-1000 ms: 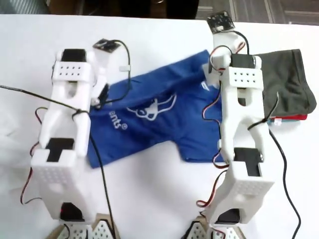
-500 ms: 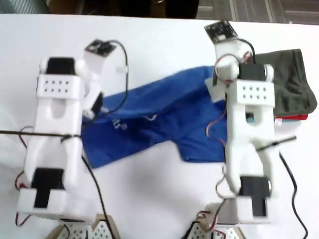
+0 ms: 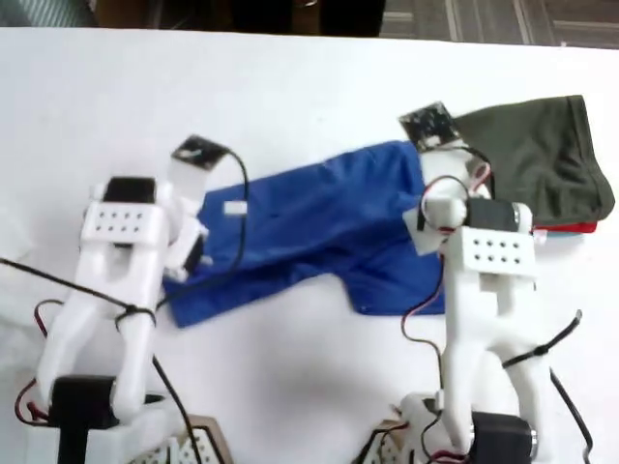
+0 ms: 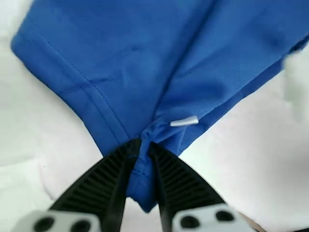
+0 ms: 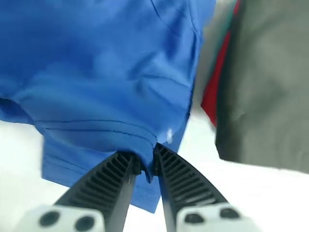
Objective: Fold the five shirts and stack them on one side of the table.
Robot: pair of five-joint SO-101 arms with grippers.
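White tabletop (image 3: 290, 77) holds a blue fabric shirt (image 3: 319, 227) mid-table beside a dark olive folded pile (image 3: 542, 164), my left gripper (image 4: 143, 147) and right gripper (image 5: 145, 162) each clamped on its edge, mid-fold I reckon, next lay the edge down evenly.

The right gripper (image 5: 144, 166) pinches the blue shirt's (image 5: 106, 63) hem beside stacked shirts (image 5: 260, 82).

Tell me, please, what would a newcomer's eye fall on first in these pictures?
The blue shirt stretches across the middle of the white table, pinched at one end by the left gripper and at the other by the right gripper, both shut on its cloth. Next comes the dark shirt, folded at the table's right edge and lying on a red shirt.
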